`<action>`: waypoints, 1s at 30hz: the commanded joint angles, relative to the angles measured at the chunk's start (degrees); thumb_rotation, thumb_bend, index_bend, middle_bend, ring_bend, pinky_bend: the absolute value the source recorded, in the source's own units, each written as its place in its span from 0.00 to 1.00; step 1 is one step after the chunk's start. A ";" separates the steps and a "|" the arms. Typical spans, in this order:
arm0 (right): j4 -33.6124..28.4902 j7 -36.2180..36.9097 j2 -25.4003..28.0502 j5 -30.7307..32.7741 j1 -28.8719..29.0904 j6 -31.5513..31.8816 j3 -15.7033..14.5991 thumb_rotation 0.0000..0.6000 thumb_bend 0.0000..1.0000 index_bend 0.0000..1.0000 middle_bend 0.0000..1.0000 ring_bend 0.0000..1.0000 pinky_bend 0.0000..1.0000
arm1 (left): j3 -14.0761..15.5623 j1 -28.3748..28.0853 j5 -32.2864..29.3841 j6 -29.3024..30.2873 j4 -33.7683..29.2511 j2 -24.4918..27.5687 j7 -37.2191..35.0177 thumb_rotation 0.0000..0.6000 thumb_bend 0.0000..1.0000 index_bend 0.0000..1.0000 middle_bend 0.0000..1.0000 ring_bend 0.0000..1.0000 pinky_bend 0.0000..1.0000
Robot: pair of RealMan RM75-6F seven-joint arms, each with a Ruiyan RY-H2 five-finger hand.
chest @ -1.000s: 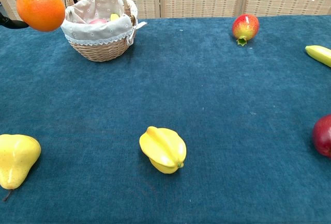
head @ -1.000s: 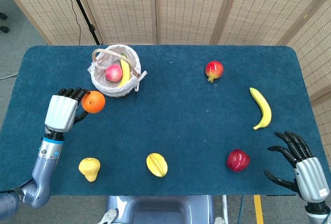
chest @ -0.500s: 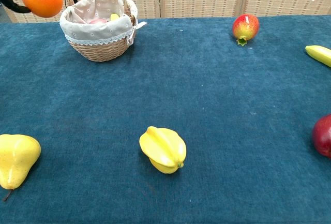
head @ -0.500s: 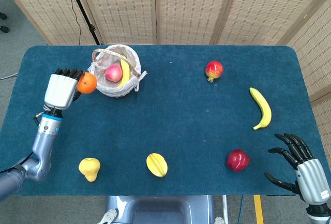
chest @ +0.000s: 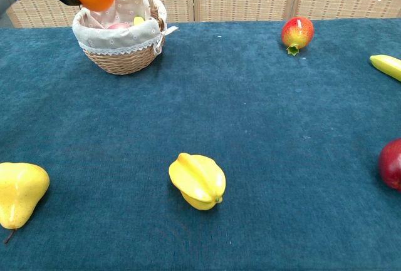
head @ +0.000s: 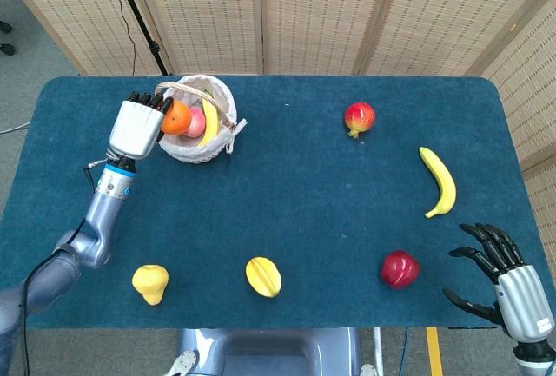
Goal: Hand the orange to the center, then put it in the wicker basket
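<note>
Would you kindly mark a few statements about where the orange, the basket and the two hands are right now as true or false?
1. The left hand holds the orange above the wicker basket. True.
2. The right hand grips the banana. False: it holds nothing, fingers spread, and the banana lies on the table.
3. The basket is empty. False: a pink fruit already lies inside.
4. A yellow pear lies near the table's front left. True.

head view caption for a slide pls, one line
Left hand holds the orange over the wicker basket, while the right hand waits open at the table's near corner.
</note>
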 commanded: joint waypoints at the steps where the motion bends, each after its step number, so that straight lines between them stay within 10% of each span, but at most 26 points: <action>1: 0.07 0.08 0.05 0.30 -0.02 -0.09 0.11 1.00 0.00 0.38 0.18 0.14 0.12 | 1.28 -1.78 0.68 -1.07 4.30 -3.11 -3.33 1.00 0.11 0.57 0.51 0.38 0.48; 8: 0.09 0.13 0.09 0.36 -0.14 0.09 0.21 1.00 0.00 0.38 0.18 0.14 0.12 | 4.37 -1.61 1.99 -2.65 4.54 -1.79 -7.25 1.00 0.00 0.31 0.22 0.16 0.27; 14: 0.00 -0.14 -0.01 0.45 -0.18 0.01 0.29 1.00 0.00 0.38 0.18 0.14 0.12 | 5.09 -0.26 1.75 -1.64 -1.97 2.37 -6.42 1.00 0.00 0.27 0.18 0.14 0.26; 24: 0.10 -0.28 -0.37 0.70 0.11 -0.85 0.35 1.00 0.00 0.38 0.18 0.15 0.12 | 4.50 9.36 -4.81 2.96 -32.11 15.24 0.54 1.00 0.00 0.26 0.18 0.14 0.26; 30: 0.16 -2.02 -1.02 1.06 0.50 -2.08 0.47 1.00 0.00 0.37 0.18 0.15 0.12 | 6.34 16.85 -8.84 5.89 -49.81 23.69 1.66 1.00 0.00 0.08 0.12 0.11 0.26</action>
